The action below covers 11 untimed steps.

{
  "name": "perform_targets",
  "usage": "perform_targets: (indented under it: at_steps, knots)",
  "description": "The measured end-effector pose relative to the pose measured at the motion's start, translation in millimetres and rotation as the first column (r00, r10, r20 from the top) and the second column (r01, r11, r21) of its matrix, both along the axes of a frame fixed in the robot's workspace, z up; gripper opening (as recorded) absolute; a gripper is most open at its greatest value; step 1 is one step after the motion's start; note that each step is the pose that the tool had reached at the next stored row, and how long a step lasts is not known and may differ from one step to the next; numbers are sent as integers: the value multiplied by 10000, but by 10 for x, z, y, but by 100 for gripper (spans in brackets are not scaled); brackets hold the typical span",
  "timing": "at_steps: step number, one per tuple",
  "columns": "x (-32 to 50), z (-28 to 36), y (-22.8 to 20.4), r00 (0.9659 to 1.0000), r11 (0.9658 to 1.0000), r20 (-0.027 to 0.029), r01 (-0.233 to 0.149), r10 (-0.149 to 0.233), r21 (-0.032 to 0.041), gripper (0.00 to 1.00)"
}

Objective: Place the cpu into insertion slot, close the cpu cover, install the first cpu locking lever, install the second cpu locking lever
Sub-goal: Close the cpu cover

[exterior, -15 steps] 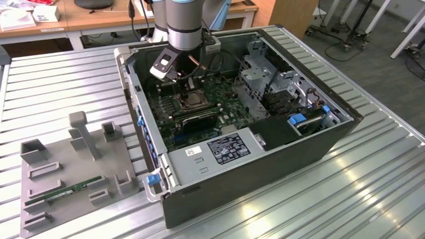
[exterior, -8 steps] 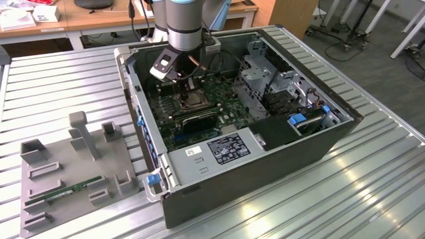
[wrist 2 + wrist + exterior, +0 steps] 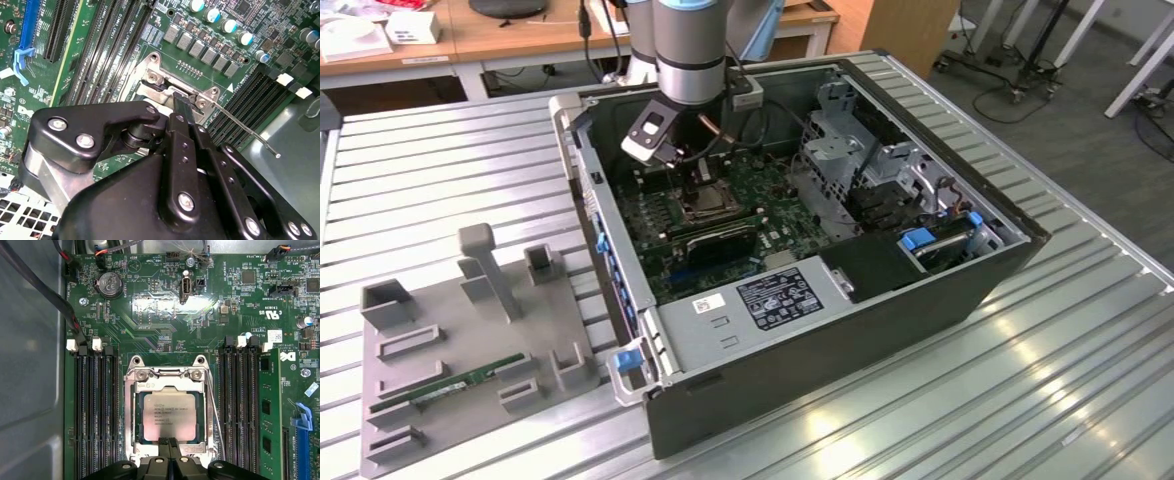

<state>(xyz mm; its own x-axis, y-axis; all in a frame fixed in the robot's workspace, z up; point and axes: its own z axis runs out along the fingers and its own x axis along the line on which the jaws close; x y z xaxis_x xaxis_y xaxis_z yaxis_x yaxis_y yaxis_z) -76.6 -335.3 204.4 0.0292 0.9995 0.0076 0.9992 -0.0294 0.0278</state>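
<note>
— Slatted metal tabletop (image 3: 1067, 330), office desks (image 3: 494, 35) behind. Black open-sided computer tower case (image 3: 827, 380) lies on it, with the grey robot arm (image 3: 690, 50) reaching down inside. Socket status?
— Small square cpu with a silver-grey metal top (image 3: 168, 415) sits in the socket (image 3: 136, 362) on the green motherboard (image 3: 160, 315), between two banks of black memory slots (image 3: 95, 410). Thin silvery metal cpu cover (image 3: 134, 410) frame lies down around it, and the chip top shows through the open centre.
— Hand?
— Black two-finger hand (image 3: 169, 442), fingers pressed together, nothing visible between them. In both wrist views the tips are at the middle of one cover edge. Touching or just above, can't tell.
— Levers?
— One thin steel wire lever (image 3: 216, 425) runs beside the cover in the first wrist view. In the second wrist view its free end sticks out over the memory slots, apart from the hand. Latched or not, can't tell.
— Anything else?
— Long green memory stick (image 3: 269, 405) seated in a slot near the socket. On the exterior view's left, a grey moulded fixture tray (image 3: 440, 400) sits beside the case, with another green memory stick (image 3: 454, 382) lying in it.
</note>
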Motion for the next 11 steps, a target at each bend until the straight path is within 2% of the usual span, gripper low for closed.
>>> perform_targets:
  at_steps: [11]
  knots:
    - [0, -29, 0, 10000, 10000, 0, 0, 0, -1, 11]
